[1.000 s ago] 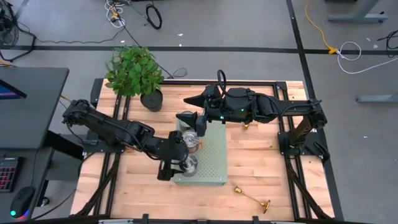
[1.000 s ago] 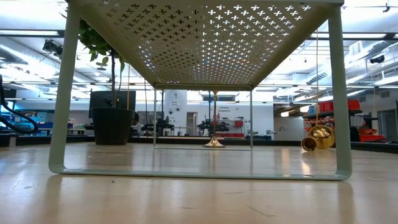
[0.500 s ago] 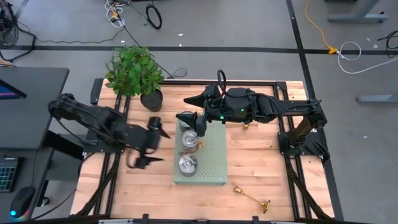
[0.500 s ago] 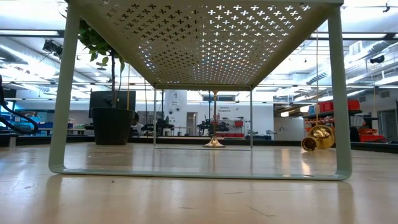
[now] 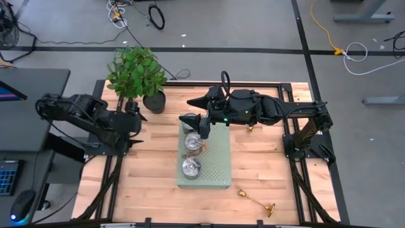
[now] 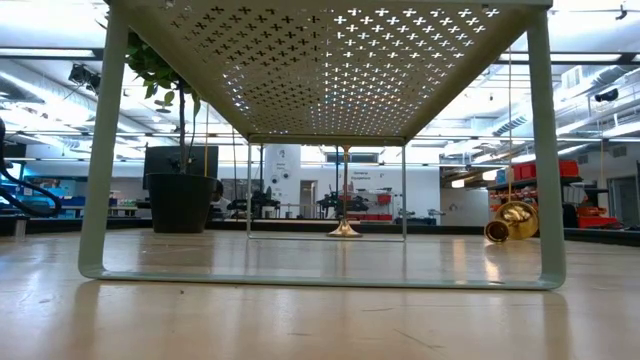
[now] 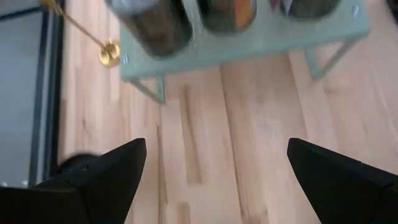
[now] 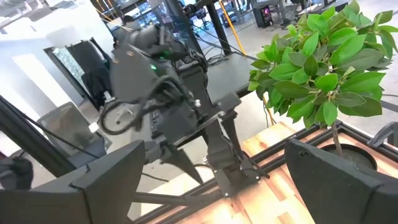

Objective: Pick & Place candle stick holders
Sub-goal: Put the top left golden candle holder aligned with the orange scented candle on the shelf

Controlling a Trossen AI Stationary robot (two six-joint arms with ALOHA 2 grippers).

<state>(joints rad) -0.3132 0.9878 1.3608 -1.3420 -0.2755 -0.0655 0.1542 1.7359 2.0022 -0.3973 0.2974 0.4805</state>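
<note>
Shiny silver containers stand on the pale green perforated metal stand (image 5: 218,164). A brass-gold candlestick lies on the wooden bench (image 5: 266,164), unplaced. Left hand (image 5: 133,109) and right hand (image 5: 197,114) are spread, empty.

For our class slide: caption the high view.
Silver containers stand on the stand, one candlestick lies on the table.

The table (image 5: 266,171) was pale planked wood with visible grain and a smooth, slightly sheeny finish. On it stood a small stand (image 5: 218,166) of pale green painted metal, matt, its top sheet perforated with tiny crosses. Two objects on the stand (image 5: 191,167) gleamed like polished silver metal. The candle stick holder lying near the right corner (image 5: 256,202) was shiny brass-gold metal, as was the upright one (image 6: 345,228) beyond the stand. The plant pot (image 5: 154,102) looked matt black. Both arms were dark and matt.
</note>
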